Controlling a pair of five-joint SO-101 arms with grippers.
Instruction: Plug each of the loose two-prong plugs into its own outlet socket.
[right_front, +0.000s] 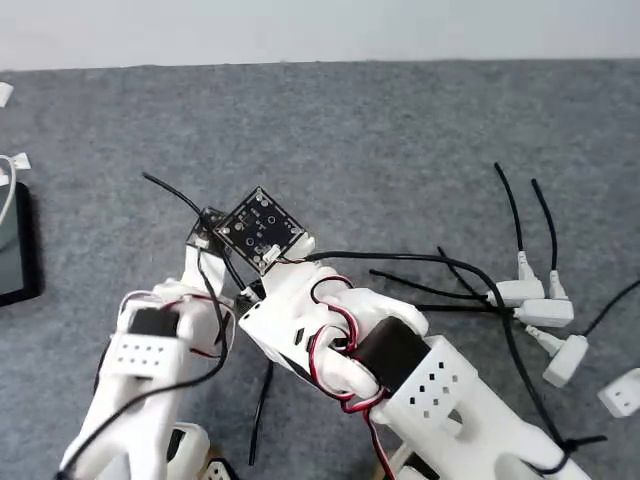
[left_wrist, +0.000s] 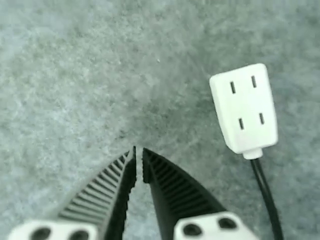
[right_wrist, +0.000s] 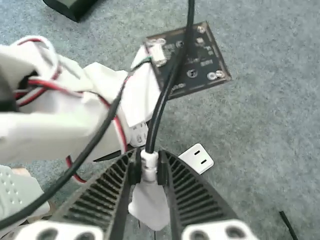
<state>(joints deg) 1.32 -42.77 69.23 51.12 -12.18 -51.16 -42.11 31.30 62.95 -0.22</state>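
Observation:
My right gripper (right_wrist: 147, 159) is shut on a white two-prong plug (right_wrist: 149, 202), whose black cord (right_wrist: 165, 90) runs up out of the jaws. Just beyond the fingertips, a white outlet block (right_wrist: 196, 158) with two slots showing lies on the grey carpet. My left gripper (left_wrist: 139, 150) hangs over bare carpet, its black ribbed fingers nearly shut with nothing between them. Beside it lies a white outlet block (left_wrist: 244, 107) with two pairs of slots and a black cord. In the high view both arms (right_front: 330, 330) crowd the middle, covering their grippers. Three white plugs (right_front: 545, 312) lie at the right, plugged into outlet blocks.
The left arm's white body (right_wrist: 55, 120) with red wires and its camera board (right_wrist: 187, 62) sit close in front of my right gripper. Black cords (right_front: 440, 290) trail across the carpet at the right. A white piece (right_front: 622, 392) lies at the right edge and a dark device (right_front: 15, 245) at the left edge.

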